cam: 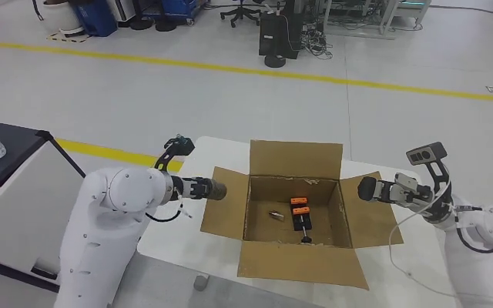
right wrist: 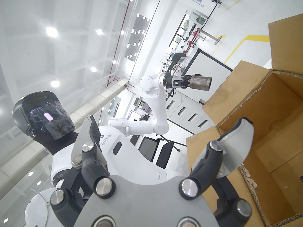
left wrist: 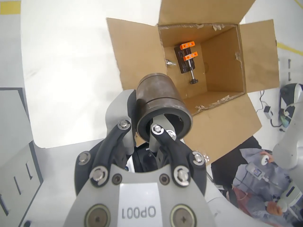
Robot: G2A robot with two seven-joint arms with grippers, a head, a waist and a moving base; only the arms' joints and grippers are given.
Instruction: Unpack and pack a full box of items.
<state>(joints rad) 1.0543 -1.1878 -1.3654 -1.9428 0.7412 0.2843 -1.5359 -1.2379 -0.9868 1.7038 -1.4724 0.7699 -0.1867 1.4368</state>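
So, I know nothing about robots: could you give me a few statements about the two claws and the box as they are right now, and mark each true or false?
1. The left claw holds a metal cylinder. True.
2. The right claw grips one of the box's flaps. False: it is open and holds nothing, beside the box.
3. The box is closed. False: its flaps are folded out and you can see down to its floor.
4. A small clamp with orange parts lies on the floor of the box. True.
5. The metal cylinder lies inside the box next to the clamp. False: it is held up outside the box's walls.
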